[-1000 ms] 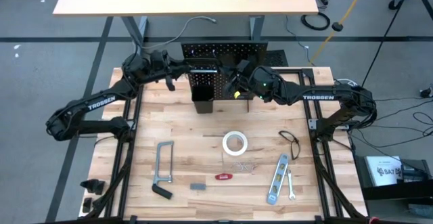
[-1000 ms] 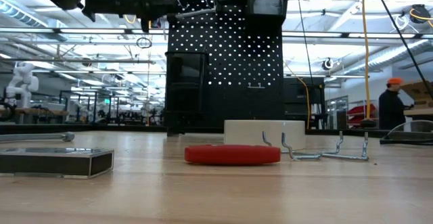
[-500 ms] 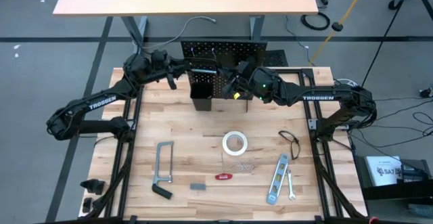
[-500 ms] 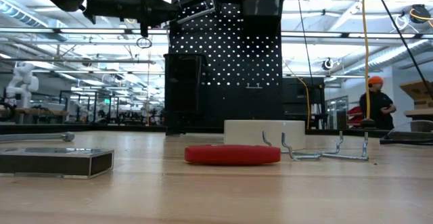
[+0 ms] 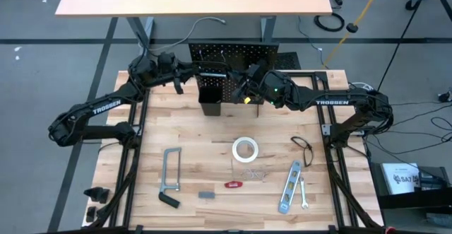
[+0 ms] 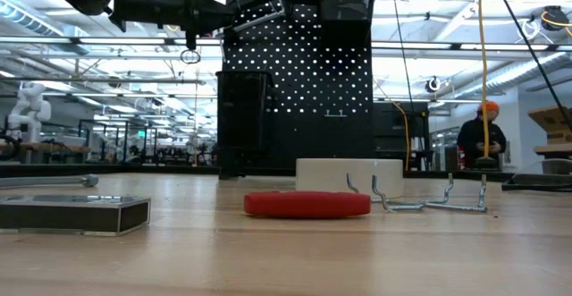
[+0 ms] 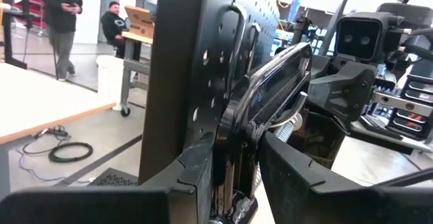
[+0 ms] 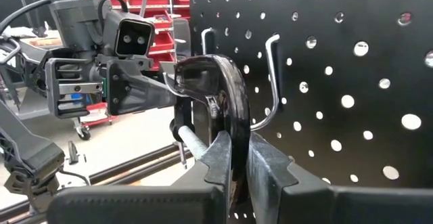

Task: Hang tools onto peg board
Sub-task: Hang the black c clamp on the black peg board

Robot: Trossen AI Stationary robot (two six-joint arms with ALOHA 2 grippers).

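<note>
Both gripping one dark C-clamp [image 8: 215, 95] at the peg board [image 5: 233, 54]: right gripper [image 8: 237, 158] pinching its curved frame between narrowed fingers, left gripper [image 7: 238, 158] clamping the same frame from the opposite side, facing across it. Pressing the C-clamp against the board's face just beside a hook [image 8: 269, 82], high above the tabletop [image 6: 286, 251]. Leaving, well below both claws, the white tape roll [image 5: 245, 149], hacksaw and silver level [image 5: 289, 186] lying flat.

I see the black peg board [image 5: 233, 54] upright, a dark C-clamp [image 8: 216, 109] held against its hooks. My tape roll [image 5: 245, 150], level [image 5: 289, 186], hacksaw and wrench [image 5: 304, 149] lie flat on the surface.
</note>
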